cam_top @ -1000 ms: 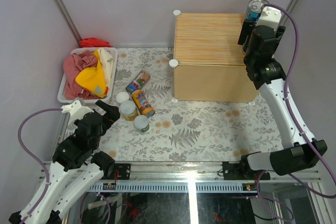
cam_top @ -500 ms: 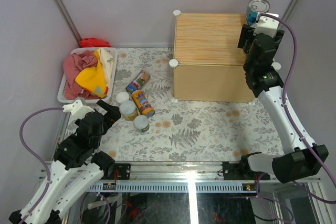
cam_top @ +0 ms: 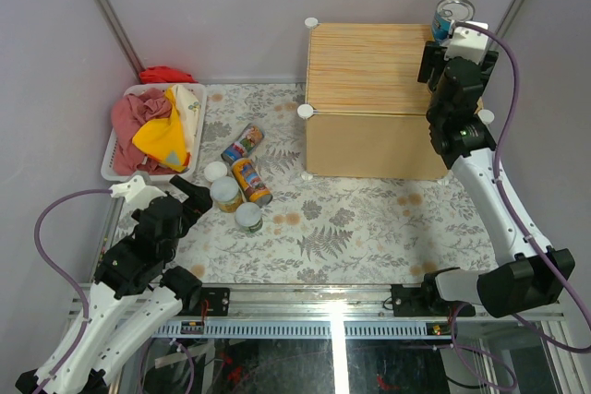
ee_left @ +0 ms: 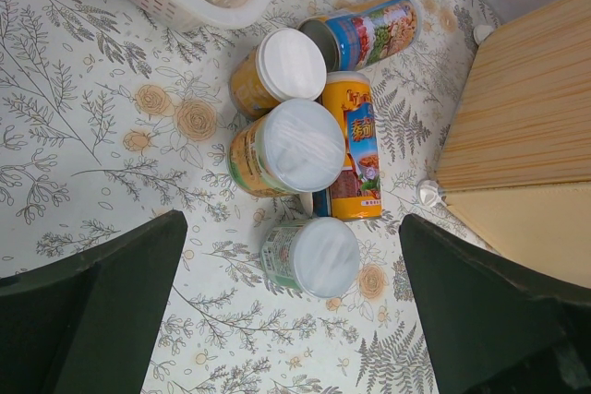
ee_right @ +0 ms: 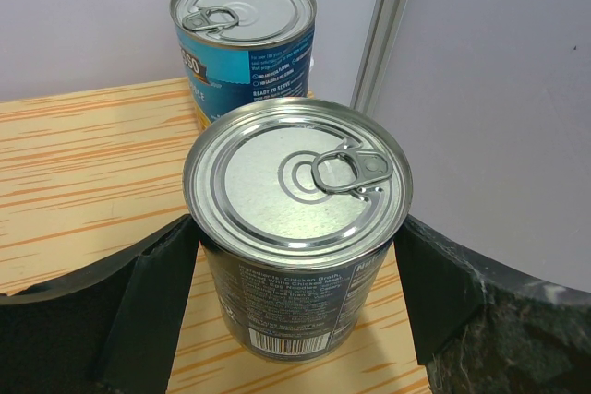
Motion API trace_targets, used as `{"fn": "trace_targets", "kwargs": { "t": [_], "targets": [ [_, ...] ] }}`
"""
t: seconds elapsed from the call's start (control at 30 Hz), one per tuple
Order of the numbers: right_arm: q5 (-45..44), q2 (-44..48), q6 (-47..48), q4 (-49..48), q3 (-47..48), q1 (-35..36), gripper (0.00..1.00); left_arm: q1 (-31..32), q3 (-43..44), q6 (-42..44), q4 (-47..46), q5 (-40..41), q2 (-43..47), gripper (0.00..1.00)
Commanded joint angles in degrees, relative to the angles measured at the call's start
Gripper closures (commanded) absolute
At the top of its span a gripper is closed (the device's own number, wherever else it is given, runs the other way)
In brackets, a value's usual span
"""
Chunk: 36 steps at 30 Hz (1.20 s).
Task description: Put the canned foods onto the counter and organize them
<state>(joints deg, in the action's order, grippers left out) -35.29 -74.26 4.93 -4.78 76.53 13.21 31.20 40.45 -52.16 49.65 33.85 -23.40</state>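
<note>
Tin, dark-labelled steel cylinder with silver pull-tab top [ee_right: 297,191], stands upright on the light wood-grain counter [ee_right: 83,163] near its far right corner, just in front of a blue-labelled silver-topped tin [ee_right: 245,29]. Right gripper [ee_right: 295,274] clamps its sides at mid-body; whether the base rests fully is hard to tell. Rigid, likely heavy, slick walls: grip the sides, keep it upright. Left gripper [ee_left: 291,265] gapes empty over white-lidded orange-yellow jars [ee_left: 286,145] on the floral table [ee_left: 92,182].

Dark tin [ee_right: 297,228], blue tin [ee_right: 245,39] on counter [ee_right: 83,163]
</note>
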Motion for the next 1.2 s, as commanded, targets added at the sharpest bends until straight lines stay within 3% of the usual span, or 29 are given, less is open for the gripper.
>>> {"fn": "trace_targets", "kwargs": {
  "t": [0.0, 0.07, 0.23, 0.37, 0.67, 1.17],
  "targets": [
    [-2.17, -0.53, -0.40, -2.53, 1.98, -1.29, 0.91, 0.44, -0.15, 0.57, -2.89, 0.74, 0.07, 0.00],
    [-2.29, -0.60, -0.89, -1.80, 2.31, -1.27, 0.84, 0.44, -0.13, 0.66, -2.90, 0.67, -0.06, 0.00],
    [-1.96, -0.58, -3.23, 0.48, 3.19, -1.33, 0.39, 0.44, -0.11, 0.98, -3.15, 0.46, -0.46, 0.00],
    [-1.03, -0.54, -4.84, 2.28, 3.86, -1.27, 0.18, 0.41, 0.07, 1.26, -3.23, 0.35, -0.74, 0.00],
    [-0.50, -0.14, -6.58, 5.45, 5.54, -1.35, 0.01, 0.46, 0.05, 1.36, -3.42, 0.05, -1.13, 0.00],
    [0.21, 1.39, -6.97, 6.80, 8.89, -1.32, 0.01, 0.44, -0.21, 0.92, -3.67, -0.49, -1.21, 0.00]
  ]
}}
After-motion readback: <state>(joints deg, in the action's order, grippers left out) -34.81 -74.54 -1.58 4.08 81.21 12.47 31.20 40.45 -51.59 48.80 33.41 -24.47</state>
